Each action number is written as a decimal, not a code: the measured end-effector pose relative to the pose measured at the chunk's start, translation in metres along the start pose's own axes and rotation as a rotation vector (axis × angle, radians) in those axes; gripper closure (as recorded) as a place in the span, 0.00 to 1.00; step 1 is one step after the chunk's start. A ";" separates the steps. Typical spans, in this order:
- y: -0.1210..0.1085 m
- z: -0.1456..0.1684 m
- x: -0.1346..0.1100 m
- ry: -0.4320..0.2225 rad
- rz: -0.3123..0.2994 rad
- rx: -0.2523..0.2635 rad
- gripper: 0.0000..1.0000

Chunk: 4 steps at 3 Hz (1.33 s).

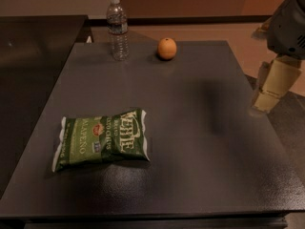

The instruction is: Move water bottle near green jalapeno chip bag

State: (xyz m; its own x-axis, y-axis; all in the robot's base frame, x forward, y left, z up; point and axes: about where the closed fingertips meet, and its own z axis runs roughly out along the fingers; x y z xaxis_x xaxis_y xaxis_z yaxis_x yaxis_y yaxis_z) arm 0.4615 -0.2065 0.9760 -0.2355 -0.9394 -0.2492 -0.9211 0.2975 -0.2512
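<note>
As they stand on the worktop (200,142), the loose items number three, and one tool hangs beside them.

Item 1: water bottle (117,28), one. Clear, ribbed, white cap, thin dark label band. Upright at the far left of the worktop, close to the far edge.

Item 2: orange fruit (167,48), one. Round, just right of the bottle, near it but apart.

Item 3: green jalapeno chip bag (101,140), one. Lies flat on the near left, with white lettering, white crimped ends and a small red logo. Well apart from the bottle and the fruit.

Item 4: tool (268,88), one. Pale beige, hanging beyond the right edge of the worktop, over the floor, well apart from all three items. It is released, not clenched.

Surface: one dark grey matt worktop, with a faint sheen toward the near edge and a soft shadow patch right of centre. A second dark surface (33,51) adjoins at the left.

Room: tan floor beyond the far and right sides; brown-orange wall at the far end.

Cut off: the grey arm housing (288,25) above the tool runs out of the right border. Small print on the bag is not legible.
</note>
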 end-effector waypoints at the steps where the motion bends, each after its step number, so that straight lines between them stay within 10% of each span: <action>1: -0.028 0.017 -0.020 -0.049 0.020 0.005 0.00; 4: -0.111 0.077 -0.089 -0.201 0.085 0.000 0.00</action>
State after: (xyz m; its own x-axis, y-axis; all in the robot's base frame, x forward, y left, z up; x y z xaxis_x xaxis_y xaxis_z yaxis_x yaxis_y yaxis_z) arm 0.6081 -0.1431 0.9539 -0.2457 -0.8583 -0.4505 -0.9005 0.3741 -0.2216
